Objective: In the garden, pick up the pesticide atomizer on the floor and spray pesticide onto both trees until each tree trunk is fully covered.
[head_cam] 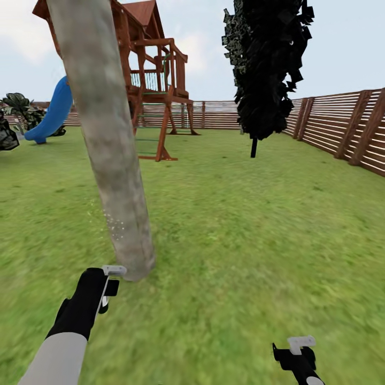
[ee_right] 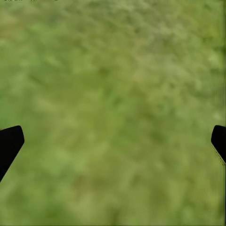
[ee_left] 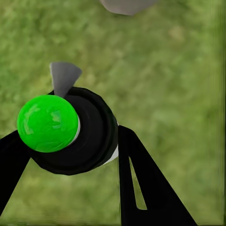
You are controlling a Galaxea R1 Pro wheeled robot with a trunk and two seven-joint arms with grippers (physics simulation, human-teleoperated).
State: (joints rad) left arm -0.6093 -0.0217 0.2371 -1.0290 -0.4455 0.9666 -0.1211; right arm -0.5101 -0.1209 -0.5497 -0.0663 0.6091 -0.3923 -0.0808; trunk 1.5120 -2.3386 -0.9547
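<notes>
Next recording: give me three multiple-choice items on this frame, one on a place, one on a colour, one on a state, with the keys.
1. Where do the white pesticide specks sit?
A. On the lower tree trunk
B. On the blue slide
C. On the fence

2. What colour is the ball-shaped top of the atomizer held by the left end effector?
A. Red
B. Bright green
C. Yellow

3. What state is the right end effector in?
A. Shut on the atomizer
B. Shut on a branch
C. Open, holding nothing

Answers:
1 A: the specks cluster low on the tree trunk, just above the left end effector.
2 B: the left wrist view shows a bright green top on the atomizer.
3 C: the right end effector has its fingers spread wide over bare grass.
</notes>
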